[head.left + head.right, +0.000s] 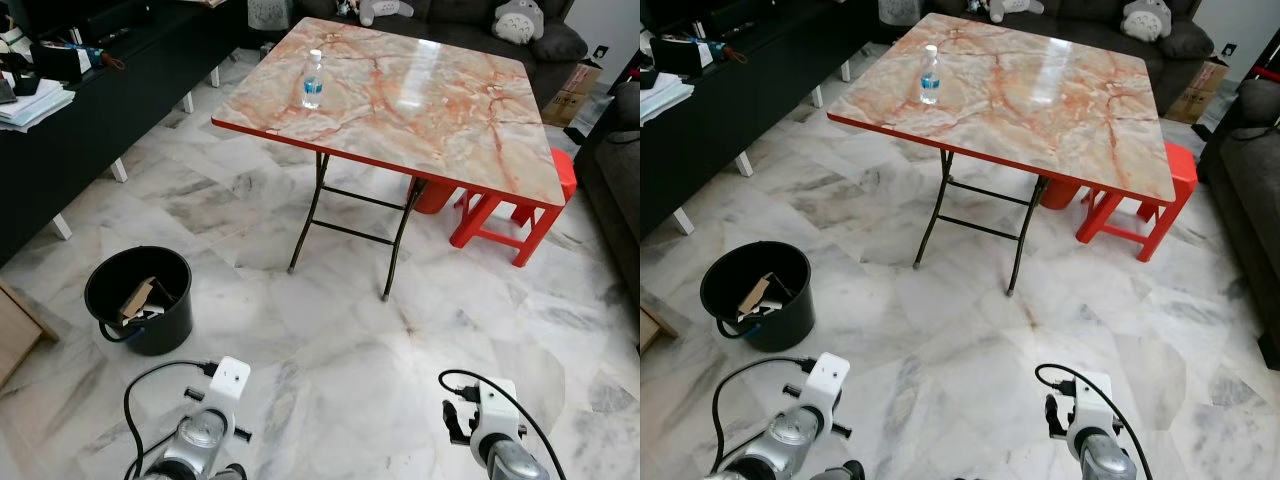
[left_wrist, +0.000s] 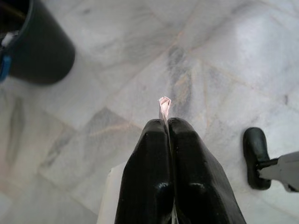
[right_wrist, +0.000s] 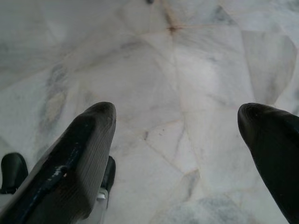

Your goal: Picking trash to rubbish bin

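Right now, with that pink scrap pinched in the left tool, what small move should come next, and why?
Probably swing the left tool toward the black bin on the robot's left. Its fingers are shut on the pink scrap, which hangs over bare marble floor, beside the bin rather than above it.

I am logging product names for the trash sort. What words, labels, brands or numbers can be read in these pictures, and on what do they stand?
No text can be read.
Water bottle on the table: blue label, print too small.
Cardboard box by the sofa: nothing legible on it.
Papers on the dark bench: too blurred.
Pale scrap in the shut left pincer: no print seen.
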{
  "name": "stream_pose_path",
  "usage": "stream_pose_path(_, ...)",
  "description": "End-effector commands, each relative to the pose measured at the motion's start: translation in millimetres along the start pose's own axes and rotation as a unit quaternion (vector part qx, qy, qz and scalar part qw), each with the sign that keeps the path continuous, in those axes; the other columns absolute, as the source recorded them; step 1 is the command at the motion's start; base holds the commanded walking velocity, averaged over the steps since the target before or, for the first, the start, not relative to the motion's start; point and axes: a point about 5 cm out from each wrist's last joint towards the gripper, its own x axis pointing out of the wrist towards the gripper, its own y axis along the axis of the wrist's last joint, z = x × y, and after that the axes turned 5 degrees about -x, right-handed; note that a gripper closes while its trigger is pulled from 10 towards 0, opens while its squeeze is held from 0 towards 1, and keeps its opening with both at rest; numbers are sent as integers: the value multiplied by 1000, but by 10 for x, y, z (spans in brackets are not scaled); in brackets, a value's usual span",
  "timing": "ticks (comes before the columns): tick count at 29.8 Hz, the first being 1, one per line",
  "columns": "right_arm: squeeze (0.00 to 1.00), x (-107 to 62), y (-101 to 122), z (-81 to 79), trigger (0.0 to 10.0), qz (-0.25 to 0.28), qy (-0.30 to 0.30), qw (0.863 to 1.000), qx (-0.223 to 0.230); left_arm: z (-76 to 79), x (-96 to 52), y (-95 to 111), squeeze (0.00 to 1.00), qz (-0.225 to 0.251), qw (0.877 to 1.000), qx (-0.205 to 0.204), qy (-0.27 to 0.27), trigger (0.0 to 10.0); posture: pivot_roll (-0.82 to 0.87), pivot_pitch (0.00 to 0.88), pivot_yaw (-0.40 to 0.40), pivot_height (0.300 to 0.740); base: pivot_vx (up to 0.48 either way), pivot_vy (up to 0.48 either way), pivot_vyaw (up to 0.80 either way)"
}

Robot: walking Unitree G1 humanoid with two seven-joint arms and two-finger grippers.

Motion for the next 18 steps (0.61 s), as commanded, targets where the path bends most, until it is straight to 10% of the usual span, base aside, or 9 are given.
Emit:
stream_pose_path(1, 0, -1, 8, 18, 10000, 5, -8, 1000, 10, 17, -35, -172, 0, -31, 999, -8, 5, 10000, 85, 106, -150, 740, 0, 0, 800)
stream_pose_path(11, 0, 15, 53, -7, 10000, 9, -1, 1000, 14, -74, -47, -200, 0, -32, 999, -26, 32, 10000, 89, 77, -145, 740, 33, 0, 771)
stream_pose_path(18, 0, 9, 34, -17, 10000, 9, -1, 1000, 25, -83, -50, -209, 0, -33, 999, -22, 36, 10000, 90, 67, -142, 740, 407, 0, 0)
